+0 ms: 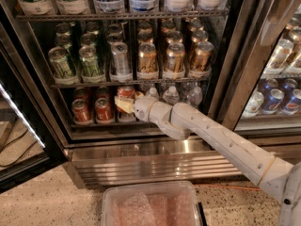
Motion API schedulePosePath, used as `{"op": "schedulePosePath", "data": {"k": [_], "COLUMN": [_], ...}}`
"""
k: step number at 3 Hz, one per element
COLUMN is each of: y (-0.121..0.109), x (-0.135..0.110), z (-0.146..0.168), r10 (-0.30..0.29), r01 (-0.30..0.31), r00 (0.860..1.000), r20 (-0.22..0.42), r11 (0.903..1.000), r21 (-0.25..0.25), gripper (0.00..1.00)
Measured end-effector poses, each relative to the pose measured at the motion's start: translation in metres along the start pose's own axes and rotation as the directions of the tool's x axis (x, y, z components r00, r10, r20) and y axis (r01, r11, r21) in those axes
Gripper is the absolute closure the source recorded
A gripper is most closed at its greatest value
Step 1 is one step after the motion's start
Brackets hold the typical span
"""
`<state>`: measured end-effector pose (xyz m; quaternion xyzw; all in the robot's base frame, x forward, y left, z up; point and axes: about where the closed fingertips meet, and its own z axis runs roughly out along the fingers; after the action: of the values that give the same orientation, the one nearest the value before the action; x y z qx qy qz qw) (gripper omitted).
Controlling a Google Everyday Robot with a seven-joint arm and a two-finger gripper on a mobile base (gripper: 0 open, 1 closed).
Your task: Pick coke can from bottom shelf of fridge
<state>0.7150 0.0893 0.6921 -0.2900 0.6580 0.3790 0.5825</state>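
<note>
The fridge [155, 159] stands open with its black interior in view. On the bottom shelf [94, 123] two red coke cans [81, 110] stand at the left. A third coke can [125, 92] sits higher than them, to their right. My gripper [123, 105] reaches into the shelf from the right on a long white arm. Its pale fingers [121, 106] are closed around the lower part of that third can and hold it slightly above the rack.
Clear water bottles [170, 96] stand right of the gripper on the same shelf. Green cans [89, 61], a silver can and gold-brown cans [175, 58] fill the rack above. A clear bin [151, 204] with bubble wrap sits on the floor in front. A second cooler [277, 98] is at right.
</note>
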Motion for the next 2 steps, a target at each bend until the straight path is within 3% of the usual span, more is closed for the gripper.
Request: {"op": "schedulePosePath", "data": {"k": [1, 2], "y": [0.000, 0.005], "x": [0.000, 0.004], "z": [0.000, -0.013], "r10": [0.000, 0.031], "r01": [0.000, -0.033], "r00": [1.000, 0.999], "r20": [0.000, -0.030], "r11": [1.0000, 0.9979], "r21": [0.000, -0.056], "gripper": [1.00, 1.00]}}
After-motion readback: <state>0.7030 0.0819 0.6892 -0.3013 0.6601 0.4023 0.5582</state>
